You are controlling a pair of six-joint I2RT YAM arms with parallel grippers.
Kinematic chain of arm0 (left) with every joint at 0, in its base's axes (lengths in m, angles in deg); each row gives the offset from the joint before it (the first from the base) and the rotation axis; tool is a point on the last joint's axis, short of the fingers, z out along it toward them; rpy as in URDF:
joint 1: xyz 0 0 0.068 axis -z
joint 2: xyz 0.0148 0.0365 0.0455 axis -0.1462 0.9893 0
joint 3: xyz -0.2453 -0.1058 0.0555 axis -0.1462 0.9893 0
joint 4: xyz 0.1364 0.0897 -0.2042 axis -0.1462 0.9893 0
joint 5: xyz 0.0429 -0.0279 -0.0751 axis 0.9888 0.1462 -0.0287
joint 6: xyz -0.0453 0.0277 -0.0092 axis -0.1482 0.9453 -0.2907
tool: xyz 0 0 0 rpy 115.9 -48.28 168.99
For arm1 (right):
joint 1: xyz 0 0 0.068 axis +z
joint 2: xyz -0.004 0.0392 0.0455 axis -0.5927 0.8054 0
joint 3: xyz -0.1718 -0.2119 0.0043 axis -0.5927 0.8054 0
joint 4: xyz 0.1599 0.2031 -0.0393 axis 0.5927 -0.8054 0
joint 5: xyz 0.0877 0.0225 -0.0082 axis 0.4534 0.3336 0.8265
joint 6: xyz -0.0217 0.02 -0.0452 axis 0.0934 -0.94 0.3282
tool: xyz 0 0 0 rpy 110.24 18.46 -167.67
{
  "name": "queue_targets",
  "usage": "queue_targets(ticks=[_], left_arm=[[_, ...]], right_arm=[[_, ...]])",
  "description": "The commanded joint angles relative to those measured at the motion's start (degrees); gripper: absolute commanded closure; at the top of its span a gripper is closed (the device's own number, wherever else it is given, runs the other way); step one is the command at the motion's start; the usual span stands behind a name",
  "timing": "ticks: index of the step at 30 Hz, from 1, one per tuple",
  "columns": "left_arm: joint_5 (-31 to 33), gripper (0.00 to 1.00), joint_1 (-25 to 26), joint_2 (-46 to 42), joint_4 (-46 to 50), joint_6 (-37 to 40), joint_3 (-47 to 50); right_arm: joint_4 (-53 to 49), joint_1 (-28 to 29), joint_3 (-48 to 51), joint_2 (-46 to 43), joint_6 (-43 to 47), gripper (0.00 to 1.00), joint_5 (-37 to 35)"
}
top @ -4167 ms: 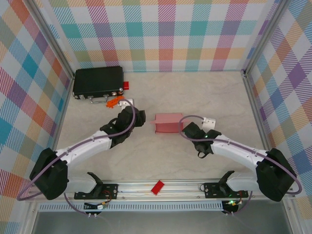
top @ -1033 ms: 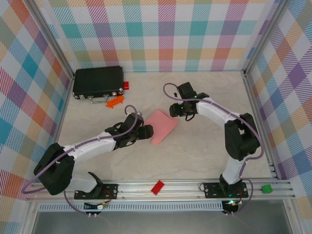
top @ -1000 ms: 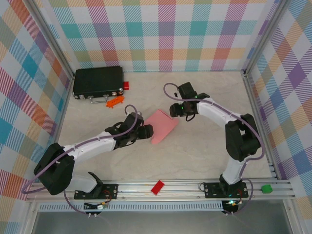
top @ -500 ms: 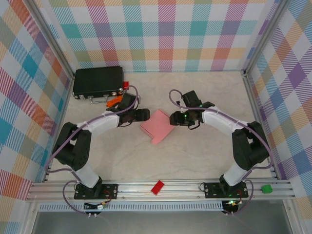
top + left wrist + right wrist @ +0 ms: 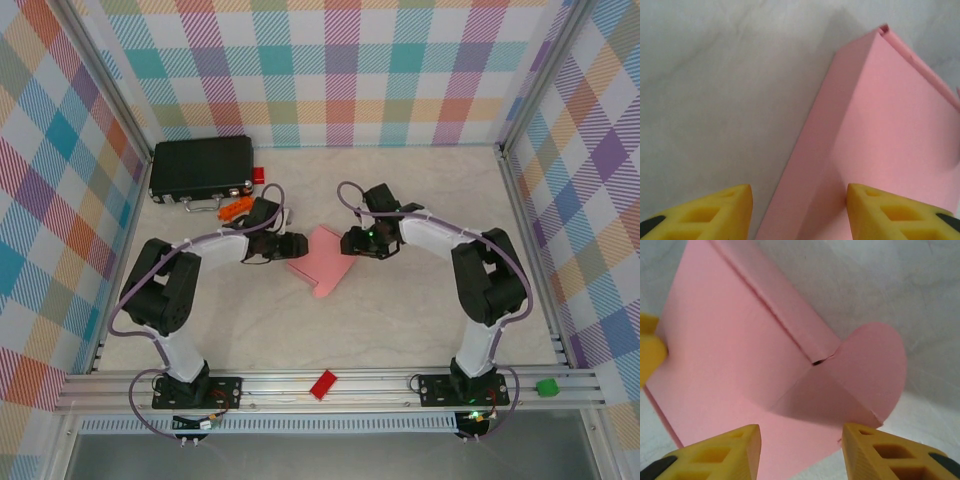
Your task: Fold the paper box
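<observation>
- Marbled tabletop (image 5: pixel 400 310) is lying open around the paper box (image 5: pixel 323 262); plaid walls (image 5: pixel 300 70) are standing well apart.
- Left gripper (image 5: pixel 292 246) and right gripper (image 5: pixel 351 242) are flanking it, jaws parted, clasping nothing; box edges are running off both wrist views.

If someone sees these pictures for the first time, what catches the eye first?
The pale-pink paper box in the middle of the table, lying at a slant, draws the eye first, with a rounded flap sticking out at one end. The left hand and the right hand flank it from opposite sides, jaws apart. A black case lies in the far left corner.
</observation>
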Motion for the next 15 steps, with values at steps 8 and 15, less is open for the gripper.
queue_targets(ticks=[8, 15], left_arm=[[0.4, 0.5, 2.8, -9.2, -2.5, -8.9, 9.6], [5.0, 0.47, 3.1, -15.2, -3.8, -12.8, 14.0]], right_arm=[[-5.4, 0.4, -9.1, 6.0, 3.7, 0.53, -1.6], [-4.7, -0.3, -5.2, -0.7, 2.1, 0.46, -4.4]])
